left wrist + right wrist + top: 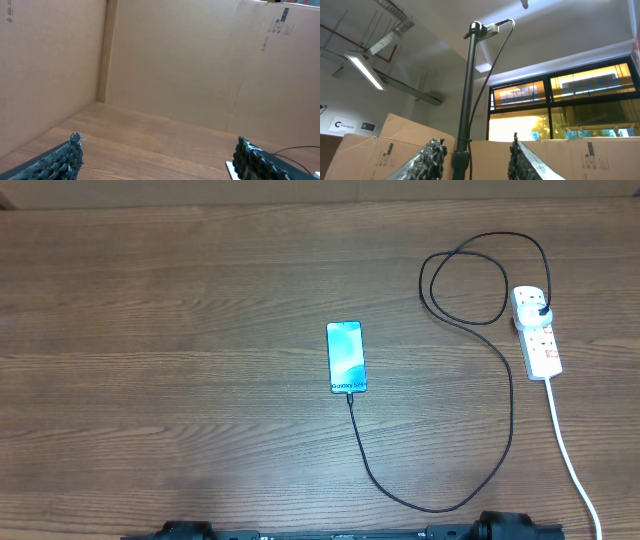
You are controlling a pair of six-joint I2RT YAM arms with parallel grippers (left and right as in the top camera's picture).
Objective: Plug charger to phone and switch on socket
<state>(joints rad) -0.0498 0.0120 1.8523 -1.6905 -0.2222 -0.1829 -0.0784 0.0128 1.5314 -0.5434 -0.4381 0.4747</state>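
The phone (pixel 345 357) lies flat at the table's middle, blue-teal screen up. The charger's thin black cable (pixel 500 370) runs from the phone's near edge, where its connector tip (pixel 350 394) meets the phone, curves right, loops, and ends in a black plug (pixel 541 310) seated in the white socket strip (pixel 537 332) at the right. My left gripper (pixel 160 155) is open and empty above bare wood; a white corner (pixel 231 167) shows beside its right finger. My right gripper (pixel 476 160) is open and empty, pointing up at the ceiling. Neither gripper shows in the overhead view.
The strip's thick white cord (pixel 572 455) runs toward the front right edge. Cardboard walls (pixel 200 65) stand round the table. Arm bases (pixel 500 528) sit at the front edge. A camera pole (pixel 467 95) rises behind the right gripper.
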